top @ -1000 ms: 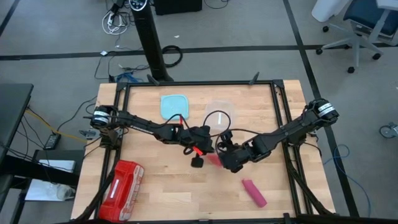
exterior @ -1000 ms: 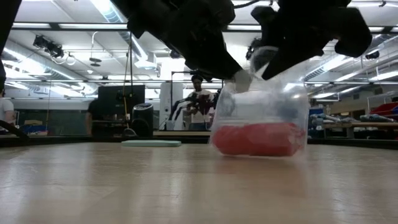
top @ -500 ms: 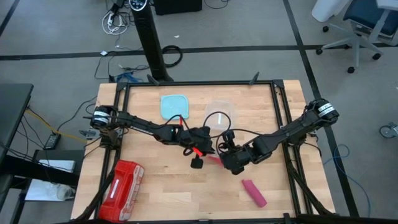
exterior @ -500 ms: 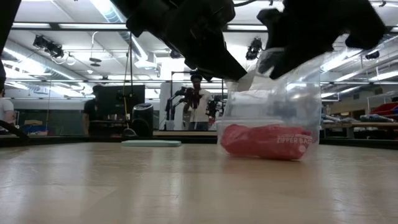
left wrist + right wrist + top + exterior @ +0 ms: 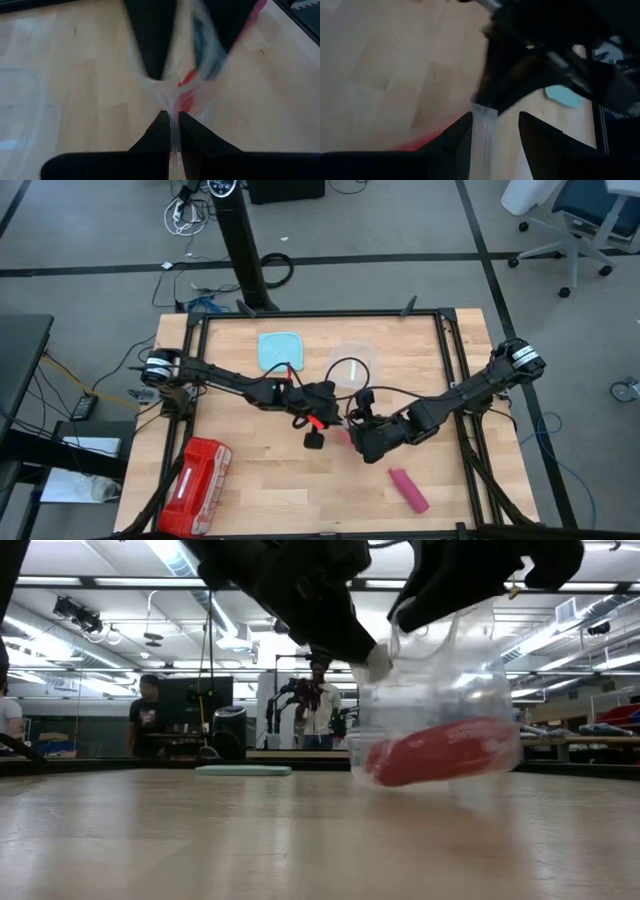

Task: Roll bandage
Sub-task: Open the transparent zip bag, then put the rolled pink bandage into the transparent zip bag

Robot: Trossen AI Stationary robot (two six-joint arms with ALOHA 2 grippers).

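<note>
A clear zipper bag with a bright red lump inside hangs between my two grippers at the table's middle. My left gripper is shut on the bag's top edge. My right gripper stands open just right of it, with a strip of the bag's top between its fingers. The bandage, a small pink roll, lies on its side on the table nearer the front right, and no gripper touches it. My left gripper pinches the bag's top edge between its two fingertips, slanting down from the table's left. The plastic fans out taut beyond the tips and the bag hangs below. My right gripper has the bag's top strip against one finger. Whether that finger is inside the bag's mouth I cannot tell. It slants down from the right, and the bag's right end sits higher.
A glossy red plastic case lies at the front left. A teal lid and a clear container sit toward the far edge. People stand in the room beyond the table.
My right gripper has rolled and risen a little. The bag has shifted slightly toward the table's right, and its right end has tipped up, so the red lump now lies slanted instead of level. My left gripper has kept still.
</note>
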